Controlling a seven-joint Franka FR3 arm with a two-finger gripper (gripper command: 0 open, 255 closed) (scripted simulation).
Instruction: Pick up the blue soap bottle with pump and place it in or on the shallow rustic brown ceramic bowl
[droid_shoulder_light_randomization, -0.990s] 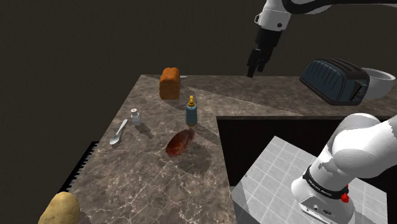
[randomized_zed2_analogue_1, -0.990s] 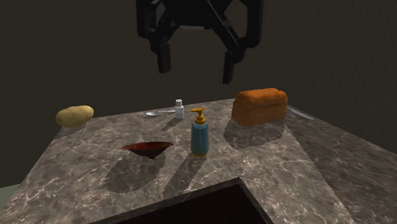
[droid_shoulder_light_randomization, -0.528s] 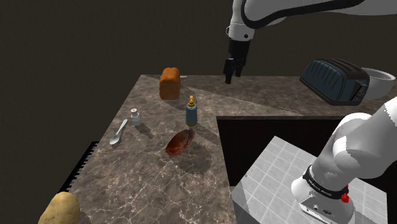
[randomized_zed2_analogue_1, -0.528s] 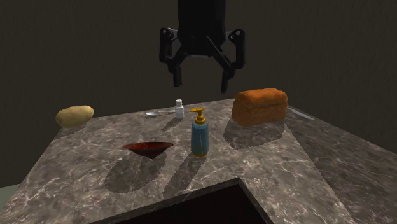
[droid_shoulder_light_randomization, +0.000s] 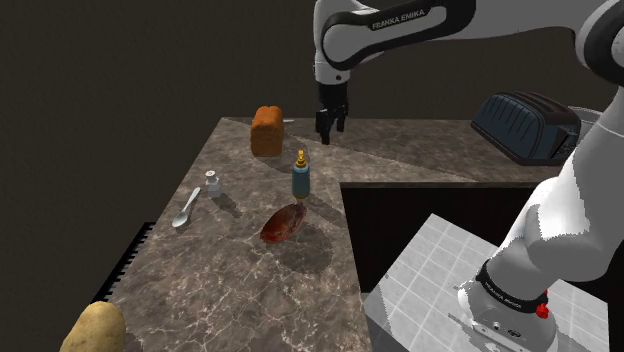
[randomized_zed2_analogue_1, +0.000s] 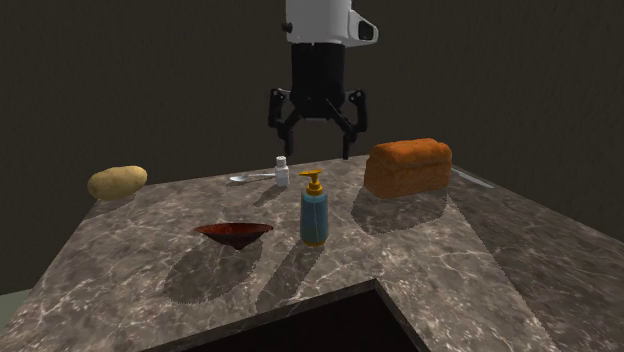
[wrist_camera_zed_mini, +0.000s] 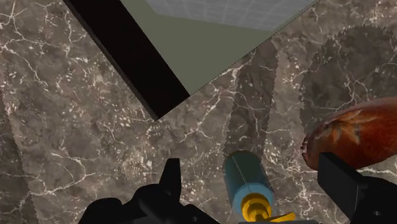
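**Subject.** The blue soap bottle (randomized_zed2_analogue_1: 314, 215) stands upright on the bench (droid_shoulder_light_randomization: 230, 290), its long axis vertical and its yellow pump on top. It sits near the bench's inner corner, free of all contact.

**Tool.** The tool (randomized_zed2_analogue_1: 315, 148) hangs in the air with its fingers spread and nothing between them. It points down at the bench. In the second exterior view it is at twelve o'clock from the bottle, well clear of the pump. In the shoulder view it is at one o'clock and higher. In the wrist view the bottle lies between the lines of the two fingers, pump toward the camera, and neither finger touches it.

**Governing relation.** The bottle is below the released tool but still off to one side. In my judgement the coming move is a sideways descent toward the bottle. The fingers must pass either side of the pump and close on the body.

**Container.** The shallow red-brown bowl (randomized_zed2_analogue_1: 232, 230) rests just beside the bottle, at nine o'clock in the second exterior view and seven o'clock in the shoulder view. The two are apart. Nothing lies in the bowl.

**Surroundings.** In the second exterior view a bread loaf (randomized_zed2_analogue_1: 407, 165) stands at two o'clock from the bottle. A small white bottle (randomized_zed2_analogue_1: 283, 171) and a spoon (randomized_zed2_analogue_1: 250, 177) lie at eleven o'clock, and a potato (randomized_zed2_analogue_1: 117, 181) sits well apart at ten o'clock. In the shoulder view a dark toaster (droid_shoulder_light_randomization: 525, 125) stands far off at two o'clock.
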